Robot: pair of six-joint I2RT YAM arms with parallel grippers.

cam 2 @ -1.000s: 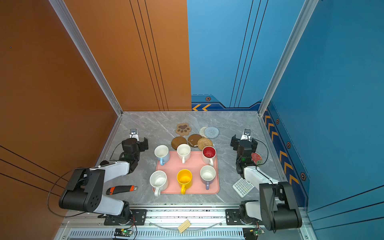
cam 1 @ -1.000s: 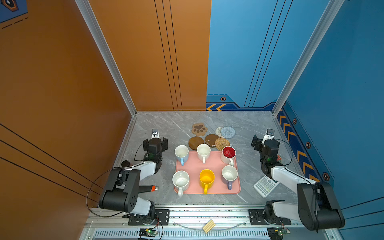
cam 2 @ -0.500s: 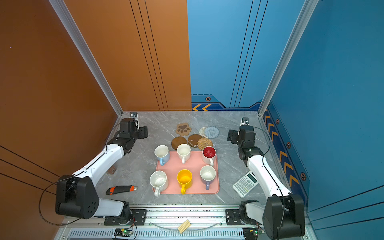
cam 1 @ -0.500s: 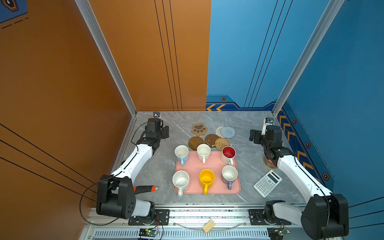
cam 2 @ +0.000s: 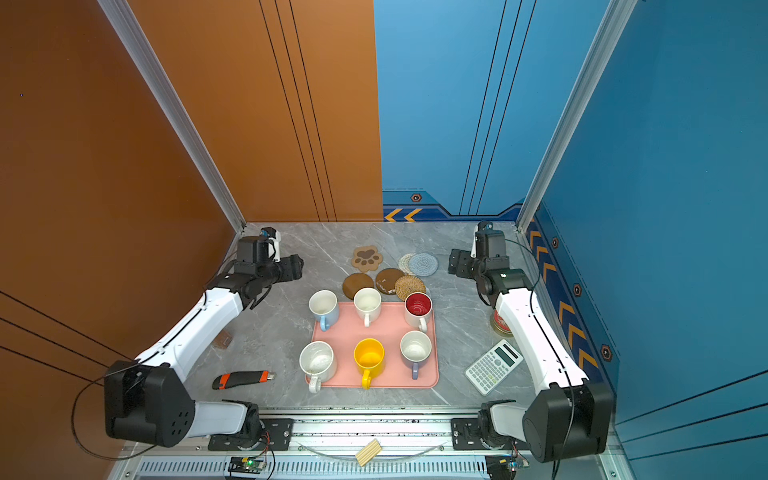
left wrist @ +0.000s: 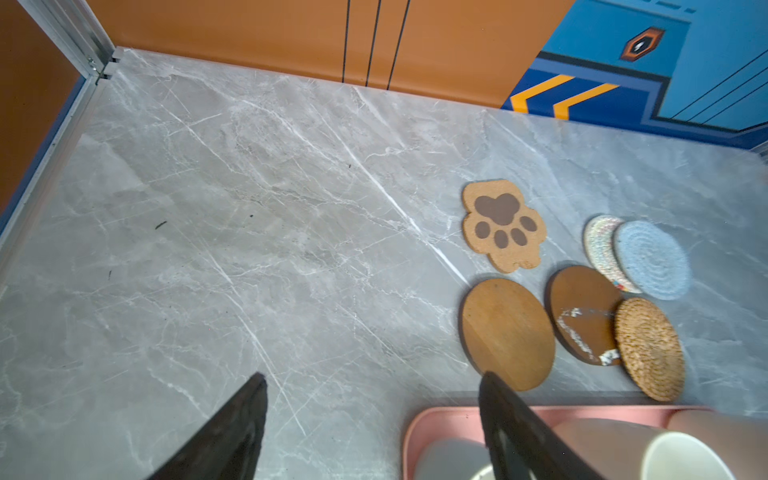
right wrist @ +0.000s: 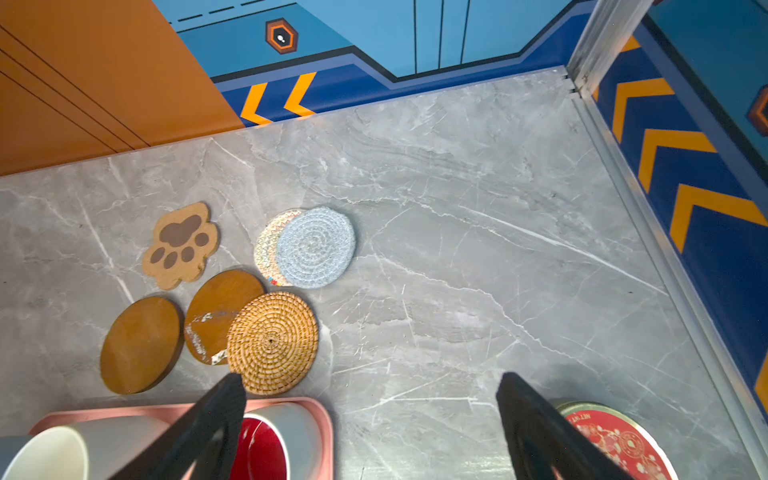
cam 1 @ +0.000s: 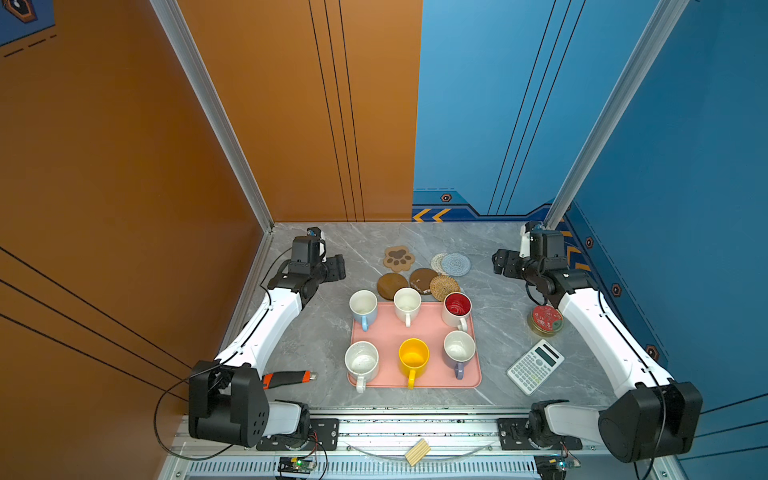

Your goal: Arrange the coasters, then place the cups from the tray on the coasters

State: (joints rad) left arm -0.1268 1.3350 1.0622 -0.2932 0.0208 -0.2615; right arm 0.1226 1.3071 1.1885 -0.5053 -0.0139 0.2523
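Nothing of the task is seen to be done yet. The six coasters [right wrist: 316, 247] are bunched in the middle of the surface [cam 1: 324, 332], toward its far edge, and are not spread out. The paw coaster [cam 1: 399, 258], flat and tan like cork with brown pads, lies alone, nearest the far edge. The blue-grey coaster [cam 1: 457, 264], woven in a spiral of soft cord, is laid over part of the cream coaster [cam 1: 435, 262], which is woven the same way. The rattan coaster [cam 1: 444, 287], stiff and coiled, covers an edge of one wooden disc [cam 1: 420, 277], whose brown face is scuffed with white marks. The other disc [cam 1: 388, 284] is smooth and lies just beside it.

All six cups [cam 2: 368, 357] stand upright in two rows on the tray [cam 1: 386, 332], a pink rectangle with rounded corners and a low rim, placed between the coasters and the front edge. They are glossy ceramic with handles. The blue cup [cam 1: 363, 305], white cup [cam 1: 407, 303] and red-lined cup [cam 1: 457, 307] are in the far row. The speckled cup [cam 1: 361, 363], yellow cup [cam 1: 413, 357] and lavender cup [cam 1: 459, 349] are in the near row.

It is judged that the overlapping coasters must be separated first, and that all six cups are then to be moved.

The left hand [left wrist: 372, 386] is held near the far left corner and the right hand [right wrist: 370, 382] near the far right corner. The fingers of both are apart, and nothing is held. A round tin [cam 1: 545, 320] with a red lid and a calculator [cam 1: 535, 366] lie along the right edge, and a knife [cam 1: 286, 379] lies near the front left corner.
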